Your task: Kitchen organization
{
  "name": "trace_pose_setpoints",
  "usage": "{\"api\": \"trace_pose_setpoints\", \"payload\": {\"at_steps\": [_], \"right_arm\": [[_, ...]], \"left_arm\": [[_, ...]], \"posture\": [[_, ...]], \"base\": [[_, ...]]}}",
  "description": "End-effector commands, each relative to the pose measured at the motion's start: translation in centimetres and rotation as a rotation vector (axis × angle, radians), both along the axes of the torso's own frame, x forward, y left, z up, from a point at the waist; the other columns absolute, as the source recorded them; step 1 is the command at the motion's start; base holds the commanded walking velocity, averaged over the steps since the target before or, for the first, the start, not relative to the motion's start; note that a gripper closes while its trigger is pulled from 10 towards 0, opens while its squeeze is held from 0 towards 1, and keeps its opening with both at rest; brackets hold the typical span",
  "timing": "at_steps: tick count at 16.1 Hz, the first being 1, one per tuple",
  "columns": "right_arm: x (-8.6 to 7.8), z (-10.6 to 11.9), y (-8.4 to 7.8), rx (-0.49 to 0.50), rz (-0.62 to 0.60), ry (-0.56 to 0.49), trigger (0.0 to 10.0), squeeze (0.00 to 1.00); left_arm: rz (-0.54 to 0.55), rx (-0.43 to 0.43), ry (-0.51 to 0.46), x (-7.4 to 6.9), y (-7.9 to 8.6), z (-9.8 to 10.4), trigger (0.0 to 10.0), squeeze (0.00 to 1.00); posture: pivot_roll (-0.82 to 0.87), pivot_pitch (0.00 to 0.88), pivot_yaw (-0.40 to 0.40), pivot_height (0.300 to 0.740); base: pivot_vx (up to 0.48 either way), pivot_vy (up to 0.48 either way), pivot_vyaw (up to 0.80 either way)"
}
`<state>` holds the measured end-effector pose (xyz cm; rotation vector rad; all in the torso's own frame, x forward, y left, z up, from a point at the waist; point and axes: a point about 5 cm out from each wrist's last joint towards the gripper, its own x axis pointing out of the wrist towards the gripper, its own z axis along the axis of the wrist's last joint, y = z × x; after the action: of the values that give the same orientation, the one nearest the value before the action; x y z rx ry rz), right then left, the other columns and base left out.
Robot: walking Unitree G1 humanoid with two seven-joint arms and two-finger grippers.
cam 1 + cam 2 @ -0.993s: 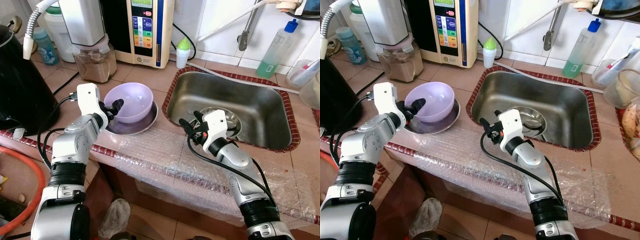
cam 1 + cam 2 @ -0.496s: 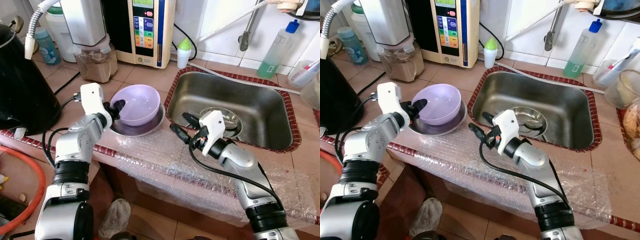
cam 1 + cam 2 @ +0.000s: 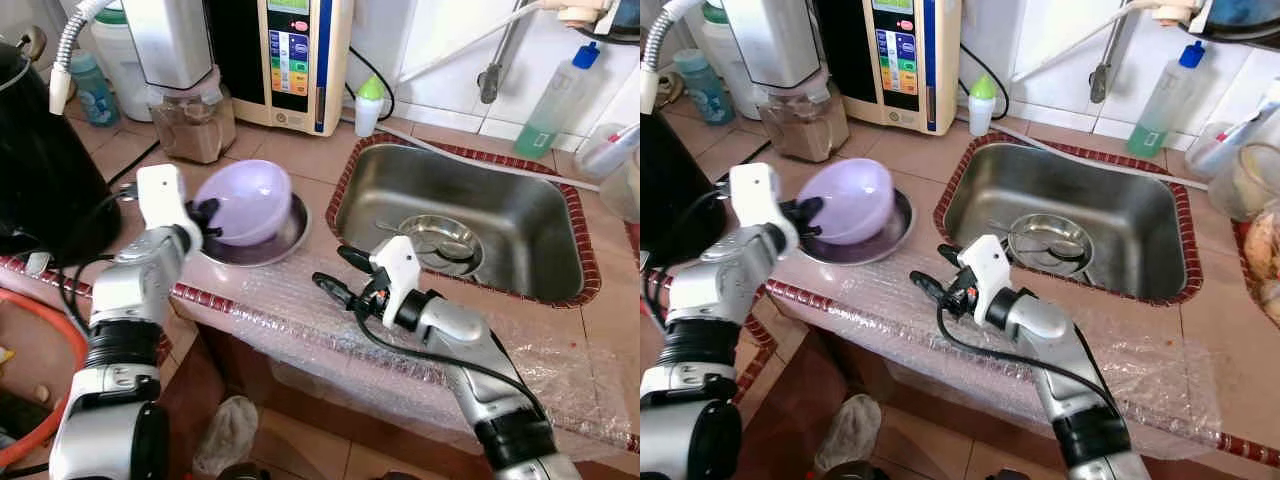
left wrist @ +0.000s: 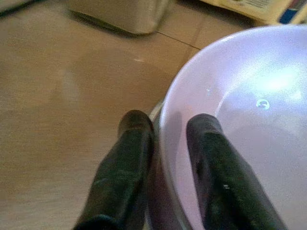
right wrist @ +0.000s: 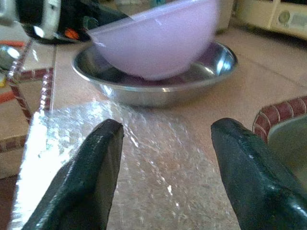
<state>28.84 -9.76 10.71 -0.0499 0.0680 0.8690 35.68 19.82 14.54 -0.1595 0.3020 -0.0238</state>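
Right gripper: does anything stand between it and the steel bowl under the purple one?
Nothing visible does. The right gripper, open, hovers over bubble wrap facing the steel bowl; only flat wrap and counter lie between. The left gripper pinches the purple bowl rim, tilting it.

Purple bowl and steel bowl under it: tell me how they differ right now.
The purple bowl is matte lilac plastic; the steel bowl is shiny metal. The purple bowl is tilted, its rim pinched by the left claw, one finger inside and one outside; the steel bowl sits flat on the counter, with the open right claw pointed at it from over the bubble wrap. The purple bowl looks deeper, the steel one shallower and wider. Both are round and look empty.
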Motion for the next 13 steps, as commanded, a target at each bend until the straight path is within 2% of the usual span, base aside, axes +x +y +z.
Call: {"api": "trace_pose_setpoints", "payload": {"at_steps": [1,4,5,6,7,13], "right_arm": [[0.3,0.3,0.2,0.015,-0.007,-0.001,10.0,1.0],[0.7,0.5,1.2,0.036,0.004,-0.002,10.0,1.0],[1.0,0.8,1.4,0.056,-0.008,-0.01,10.0,0.82],[1.1,0.9,1.4,0.066,-0.02,-0.008,10.0,0.04],[1.5,1.4,1.2,0.143,-0.077,0.017,10.0,0.0],[3.2,3.4,0.3,0.35,-0.259,0.079,10.0,0.0]], "left_arm": [[0.009,0.039,-0.001,-0.2,0.3,-0.1,0.0,0.0],[0.041,0.042,-0.053,0.1,0.6,0.7,0.0,0.0],[0.046,0.057,-0.116,0.2,0.4,1.5,0.0,0.0],[0.037,0.065,-0.133,0.2,0.1,1.7,0.0,0.0],[-0.004,0.169,-0.21,0.2,-1.1,2.4,0.0,0.0],[-0.135,0.223,-0.367,0.1,-5.0,3.4,0.0,0.0]], "posture": [[0.07,0.0,-0.025,0.74],[0.08,0.0,-0.032,0.74],[0.08,0.0,-0.024,0.74],[0.08,0.0,-0.023,0.74],[0.07,0.0,-0.021,0.74],[0.05,0.0,-0.005,0.74]], "base": [[0.0,0.0,0.0],[0.0,0.0,0.0],[0.0,0.0,0.0],[0.0,0.0,0.0],[0.0,0.0,0.0],[0.0,0.0,0.0]]}}
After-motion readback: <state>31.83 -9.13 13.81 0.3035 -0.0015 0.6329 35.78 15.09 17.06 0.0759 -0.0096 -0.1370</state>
